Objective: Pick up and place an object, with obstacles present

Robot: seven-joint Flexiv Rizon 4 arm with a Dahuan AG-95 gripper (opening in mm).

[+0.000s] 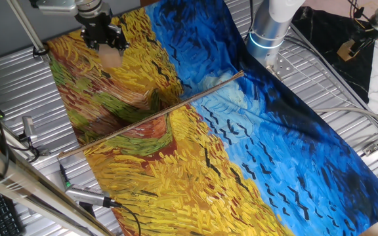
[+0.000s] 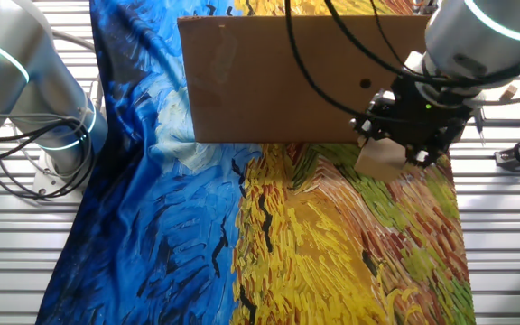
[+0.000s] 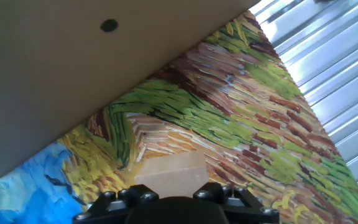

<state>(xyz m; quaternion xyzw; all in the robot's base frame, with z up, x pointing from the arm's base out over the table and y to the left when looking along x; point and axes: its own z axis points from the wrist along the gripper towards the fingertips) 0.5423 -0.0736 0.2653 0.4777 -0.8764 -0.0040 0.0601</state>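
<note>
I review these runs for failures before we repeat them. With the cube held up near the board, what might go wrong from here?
1. The gripper holds the wooden cube right beside the upright brown board; swinging toward it could strike it.
2. Only the cube's upper part appears pinched, most hanging below the fingers, so a jolt might drop it.
3. Seen edge-on in one fixed view, the board spans the painted cloth; a low crossing would hit it.

Two opposed fixed views; hand view near cloth [image 3: 241, 112].
</note>
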